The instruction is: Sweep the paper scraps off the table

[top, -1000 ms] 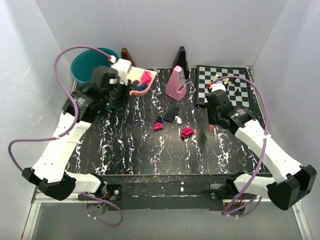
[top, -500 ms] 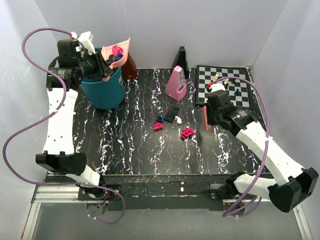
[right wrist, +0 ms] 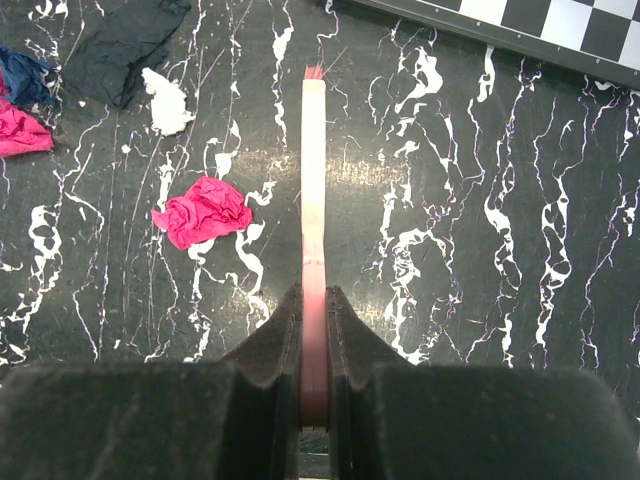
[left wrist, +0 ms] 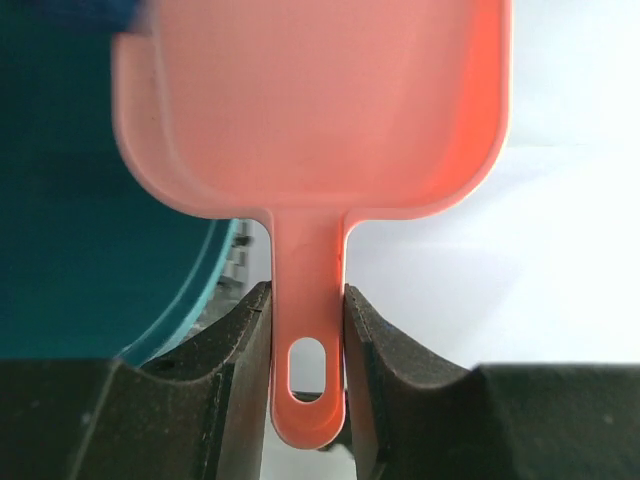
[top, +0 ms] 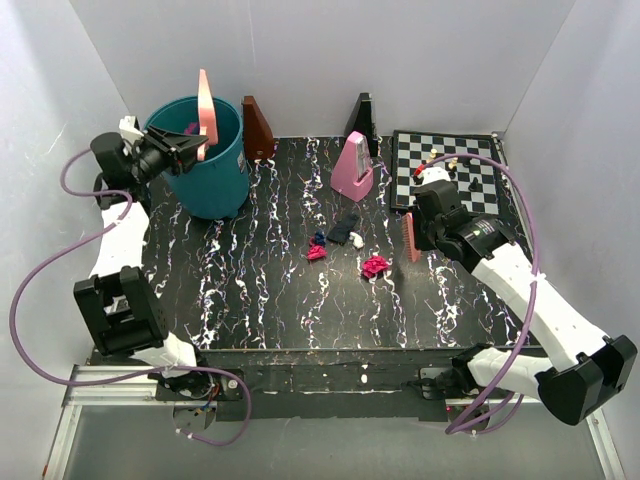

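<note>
L pincer [left wrist: 308, 300] swung dustpan [top: 205, 105] up over teal bin [top: 215, 185], tipped upright, now empty.

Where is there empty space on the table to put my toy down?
The near-left stretch of the black white-veined table, between the teal plastic bucket and the near edge, is bare. So is the strip between bucket and pink pyramid-shaped metronome. The middle is crowded: crumpled paper scraps lie beside the thin pink brush. The black-and-white chessboard carries pieces.

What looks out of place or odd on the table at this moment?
Several paper scraps lie loose in the middle of the table. The brush in the right gripper stands near them. The dustpan, in the left gripper, stands on edge over the bin and looks empty. Nothing looks damaged.
</note>
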`<action>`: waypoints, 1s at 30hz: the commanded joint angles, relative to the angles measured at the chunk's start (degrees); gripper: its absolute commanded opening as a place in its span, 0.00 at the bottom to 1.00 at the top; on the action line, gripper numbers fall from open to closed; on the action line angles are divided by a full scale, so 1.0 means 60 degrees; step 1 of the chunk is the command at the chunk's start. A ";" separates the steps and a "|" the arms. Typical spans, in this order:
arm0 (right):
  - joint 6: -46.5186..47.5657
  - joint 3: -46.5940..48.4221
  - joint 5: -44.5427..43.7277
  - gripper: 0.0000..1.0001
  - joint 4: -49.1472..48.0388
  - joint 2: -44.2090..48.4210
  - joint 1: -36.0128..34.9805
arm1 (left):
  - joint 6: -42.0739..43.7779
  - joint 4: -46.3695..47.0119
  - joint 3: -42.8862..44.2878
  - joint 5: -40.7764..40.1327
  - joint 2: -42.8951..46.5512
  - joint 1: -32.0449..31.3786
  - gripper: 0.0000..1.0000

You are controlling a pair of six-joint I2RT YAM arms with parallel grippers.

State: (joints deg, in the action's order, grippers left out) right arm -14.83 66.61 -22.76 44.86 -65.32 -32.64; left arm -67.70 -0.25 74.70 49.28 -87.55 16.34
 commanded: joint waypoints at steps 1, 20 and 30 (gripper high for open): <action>0.0055 0.0178 -0.0088 0.01 -0.0182 -0.0114 0.0006 | -0.5364 0.6273 -0.1022 0.0914 -0.0173 0.0133 0.00; -0.3167 0.2401 0.1944 0.01 0.0082 -0.1182 0.0006 | -0.4710 0.6516 -0.0776 0.1234 0.1081 -0.0290 0.00; -0.4106 0.4438 0.5476 0.01 -0.1250 -0.4051 -0.0389 | 0.5231 -0.3179 -0.0157 -0.3009 0.5022 -0.2224 0.00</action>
State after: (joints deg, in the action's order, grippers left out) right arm -36.23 88.07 0.16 42.52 -83.50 -33.30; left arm -59.72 0.16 75.18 44.60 -66.24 5.04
